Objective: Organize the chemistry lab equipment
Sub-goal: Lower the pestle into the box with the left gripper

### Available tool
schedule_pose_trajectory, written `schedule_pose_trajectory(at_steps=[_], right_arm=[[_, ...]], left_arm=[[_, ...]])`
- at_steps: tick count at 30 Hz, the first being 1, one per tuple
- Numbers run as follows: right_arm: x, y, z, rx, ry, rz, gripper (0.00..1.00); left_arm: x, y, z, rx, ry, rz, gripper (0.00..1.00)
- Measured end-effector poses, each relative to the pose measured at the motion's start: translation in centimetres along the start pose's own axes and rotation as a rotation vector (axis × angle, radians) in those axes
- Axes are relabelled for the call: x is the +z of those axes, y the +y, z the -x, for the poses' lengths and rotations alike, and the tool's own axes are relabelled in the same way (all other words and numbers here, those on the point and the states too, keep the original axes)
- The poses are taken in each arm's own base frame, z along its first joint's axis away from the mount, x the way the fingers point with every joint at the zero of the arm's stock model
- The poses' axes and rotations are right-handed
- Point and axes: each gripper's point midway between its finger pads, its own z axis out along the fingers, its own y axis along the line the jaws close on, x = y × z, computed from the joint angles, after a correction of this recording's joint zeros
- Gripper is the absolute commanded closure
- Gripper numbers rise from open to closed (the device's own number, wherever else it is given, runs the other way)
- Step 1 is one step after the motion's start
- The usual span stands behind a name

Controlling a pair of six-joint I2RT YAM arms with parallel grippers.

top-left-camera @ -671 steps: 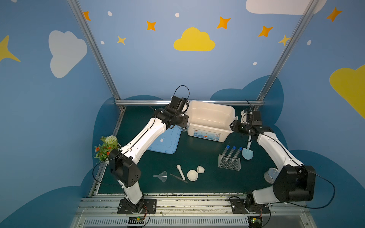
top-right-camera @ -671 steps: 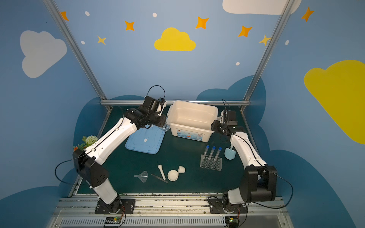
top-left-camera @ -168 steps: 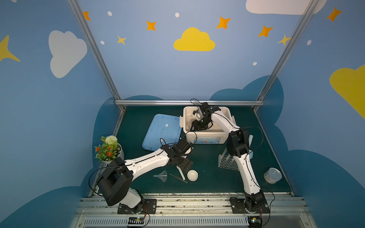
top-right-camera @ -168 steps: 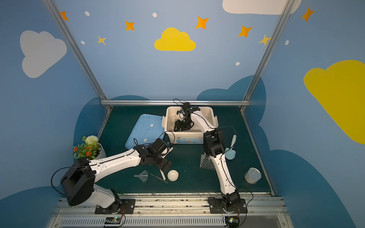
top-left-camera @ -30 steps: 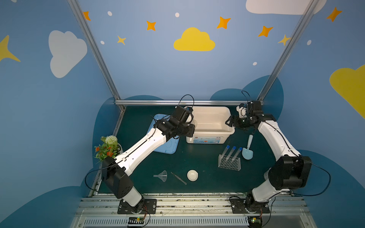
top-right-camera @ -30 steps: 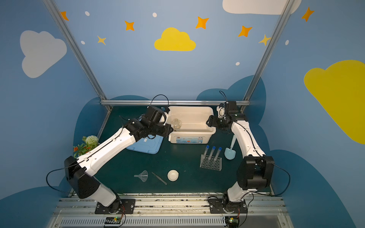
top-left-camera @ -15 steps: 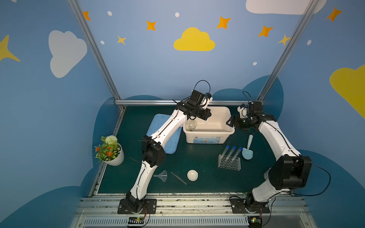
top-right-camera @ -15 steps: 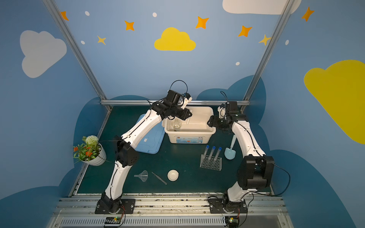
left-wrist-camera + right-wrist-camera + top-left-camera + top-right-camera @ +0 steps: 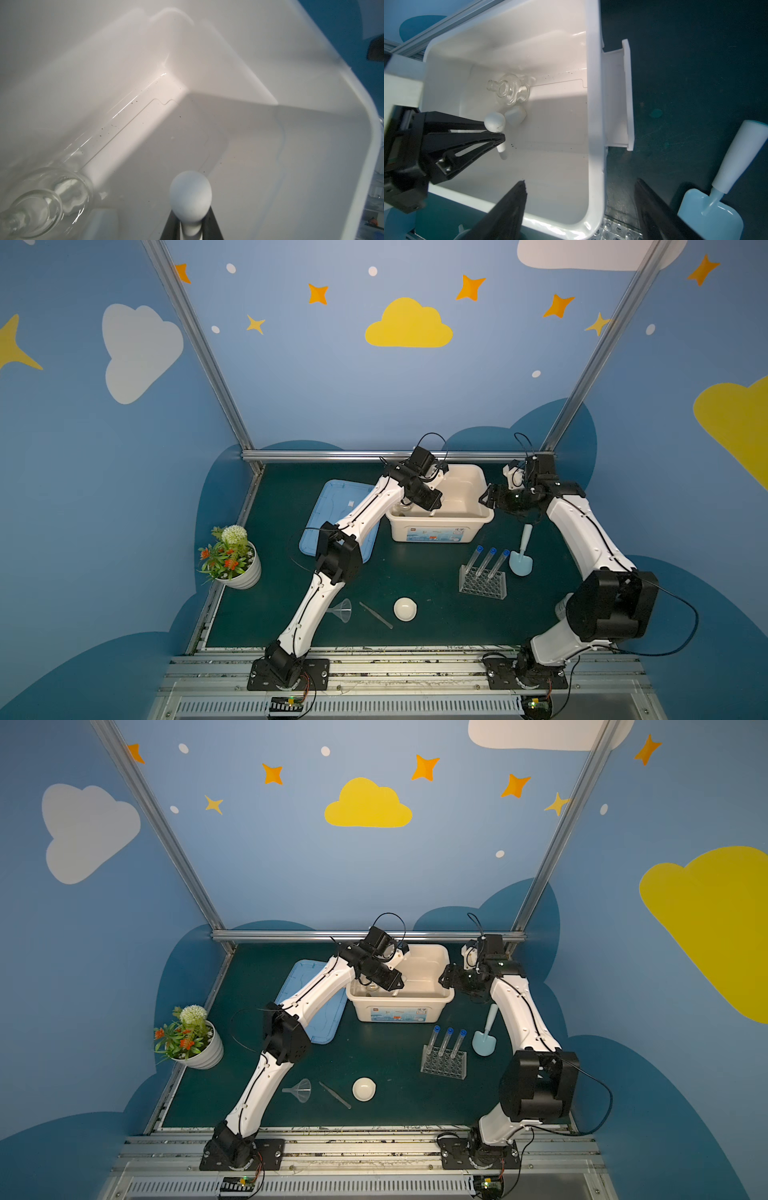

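My left gripper (image 9: 432, 506) (image 9: 496, 133) is shut on the white pestle (image 9: 494, 122) (image 9: 190, 193) and holds it inside the white bin (image 9: 482, 512) (image 9: 593, 104), above the floor. The glass flask (image 9: 510, 91) (image 9: 47, 197) and a small white cup (image 9: 515, 116) lie on the bin floor beside it. My right gripper (image 9: 488, 497) (image 9: 580, 182) stands open and empty at the bin's right rim. Three blue-capped test tubes (image 9: 490, 562) (image 9: 446, 1042) stand in the clear rack (image 9: 482, 583). The funnel (image 9: 343, 610), tweezers (image 9: 376, 615) and bowl (image 9: 405, 609) lie near the front.
A light blue scoop (image 9: 521, 556) (image 9: 716, 197) lies right of the rack, under my right arm. The blue bin lid (image 9: 332, 514) lies flat left of the bin, beneath my left arm. A potted flower plant (image 9: 228, 558) stands at the left edge.
My left gripper has carried the pestle from the bin's left front corner over the rim and into the bin. The right arm has stayed still.
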Motion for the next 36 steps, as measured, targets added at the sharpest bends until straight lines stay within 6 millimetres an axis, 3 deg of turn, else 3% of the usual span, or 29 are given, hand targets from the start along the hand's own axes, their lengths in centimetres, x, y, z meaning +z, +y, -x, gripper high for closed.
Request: schedule_pose_trajectory(at_steps=[9,28,36], right_arm=[[0.0,0.0,-0.1,0.001,0.002,-0.001,0.19],[0.3,-0.1,-0.6,0.017,0.02,0.004,0.19],[0.5,-0.2,-0.9,0.021,0.029,0.005,0.19]], left_arm=[[2.5,0.0,-2.2,0.05,0.074,-0.023,0.94],[2.9,-1.5,-2.6,0.138,0.09,-0.068,0.92],[2.7,-0.9,-2.2,0.091,0.073,-0.079,0.92]])
